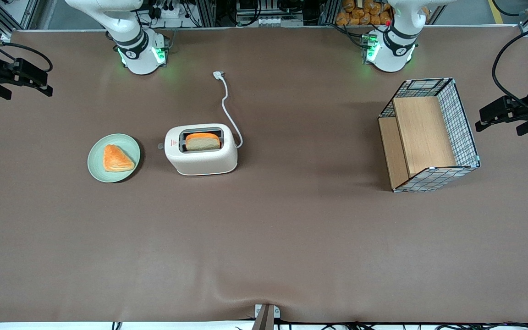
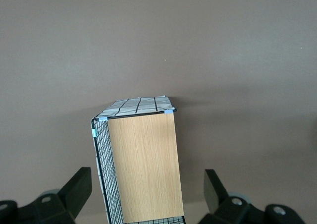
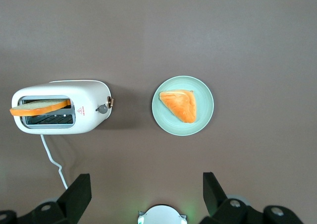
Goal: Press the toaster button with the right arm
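While toaster button (image 3: pixel 102 108) shows plainly from the wrist, pincer (image 3: pixel 146 199) gapes.

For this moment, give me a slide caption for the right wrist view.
Open gripper above the table, toaster with bread, its button facing a plated pastry.

You've got the toaster (image 1: pixel 201 151) sitting mid-table with a bread slice (image 1: pixel 203 141) in its slot. The toaster button (image 1: pixel 160 146) sticks out of the end facing the plate (image 1: pixel 113 158), which sits just beside it with a pastry (image 1: pixel 117 158) on it. The cord (image 1: pixel 226 103) runs away from the front camera. The gripper (image 1: pixel 19 79) hangs at the working arm's end, fingers spread. The wire basket (image 1: pixel 430 134) lies toward the parked arm's end.
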You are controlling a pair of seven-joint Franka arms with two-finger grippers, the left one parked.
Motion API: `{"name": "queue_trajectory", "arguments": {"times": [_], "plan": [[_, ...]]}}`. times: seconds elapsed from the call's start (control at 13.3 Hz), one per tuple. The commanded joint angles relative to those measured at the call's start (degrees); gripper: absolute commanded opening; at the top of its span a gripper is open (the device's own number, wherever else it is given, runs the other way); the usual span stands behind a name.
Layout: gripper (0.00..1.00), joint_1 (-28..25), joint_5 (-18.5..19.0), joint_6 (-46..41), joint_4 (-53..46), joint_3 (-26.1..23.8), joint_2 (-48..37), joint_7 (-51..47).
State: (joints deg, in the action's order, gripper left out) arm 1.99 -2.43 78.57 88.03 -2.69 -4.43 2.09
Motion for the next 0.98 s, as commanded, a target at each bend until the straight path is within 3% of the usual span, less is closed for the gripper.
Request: {"name": "queue_trajectory", "arguments": {"times": [0.0,0.9], "plan": [[1.0,1.5,1.0,0.7,1.7,-1.4,-1.8,0.2],[1.0,2.4,1.0,1.2,1.7,-1.3,-1.7,0.2]]}}
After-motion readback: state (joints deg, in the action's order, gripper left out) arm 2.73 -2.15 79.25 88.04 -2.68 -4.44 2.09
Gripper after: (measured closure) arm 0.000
